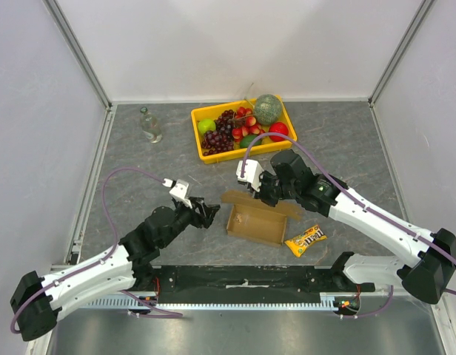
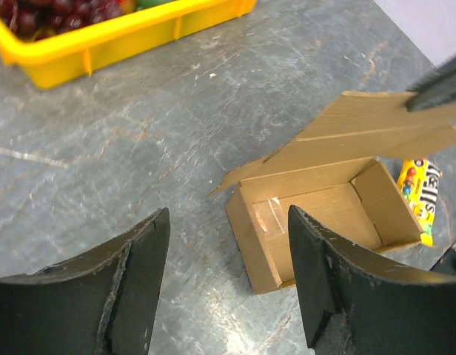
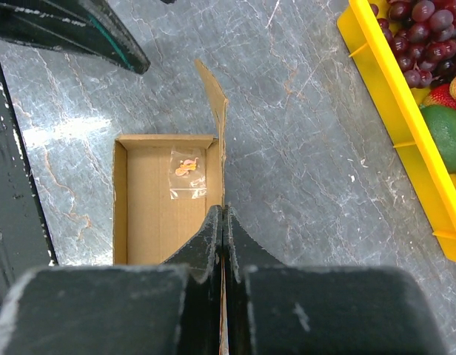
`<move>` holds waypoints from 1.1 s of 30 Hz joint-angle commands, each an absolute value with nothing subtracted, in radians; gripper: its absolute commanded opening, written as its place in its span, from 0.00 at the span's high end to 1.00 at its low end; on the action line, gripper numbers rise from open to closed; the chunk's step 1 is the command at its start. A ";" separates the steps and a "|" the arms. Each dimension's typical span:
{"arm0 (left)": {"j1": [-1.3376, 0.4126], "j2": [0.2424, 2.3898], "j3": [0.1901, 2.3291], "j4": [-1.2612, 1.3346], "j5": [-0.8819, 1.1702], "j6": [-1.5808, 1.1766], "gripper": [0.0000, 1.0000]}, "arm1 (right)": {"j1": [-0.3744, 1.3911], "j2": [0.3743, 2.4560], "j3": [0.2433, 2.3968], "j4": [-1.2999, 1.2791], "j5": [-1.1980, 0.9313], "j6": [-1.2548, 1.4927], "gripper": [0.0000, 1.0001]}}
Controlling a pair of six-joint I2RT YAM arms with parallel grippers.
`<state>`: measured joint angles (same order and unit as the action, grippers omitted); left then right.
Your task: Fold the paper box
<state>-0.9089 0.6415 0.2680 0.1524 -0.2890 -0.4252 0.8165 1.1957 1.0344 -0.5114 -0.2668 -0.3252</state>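
A brown paper box sits open-topped on the table, its long lid flap raised along the far side. The right gripper is clamped tight on that flap's edge, apparently to keep it lifted and steady the carton for folding. The left gripper, jaws spread and empty, hovers just left of the box, seemingly lined up on its end wall. A candy packet lies just right of the box. A yellow fruit tray stands beyond the box, and a small clear bottle beyond it to the left. The grey marbled tabletop is enclosed by white panels.
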 commanded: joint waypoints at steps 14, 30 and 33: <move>-0.638 0.844 0.256 0.523 0.353 -0.081 0.30 | 0.819 1.178 1.101 -0.512 -0.336 -0.330 1.00; -0.624 1.028 0.337 0.548 0.520 -0.058 0.46 | 0.819 1.192 1.111 -0.520 -0.344 -0.333 1.00; -0.623 1.016 0.330 0.545 0.474 -0.066 0.52 | 0.819 1.195 1.111 -0.520 -0.342 -0.333 1.00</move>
<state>-0.6277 1.0260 0.3096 0.4980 0.4911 -0.0879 0.8162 1.1957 1.0649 -0.5323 -0.3264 -0.3260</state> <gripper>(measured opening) 0.518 0.007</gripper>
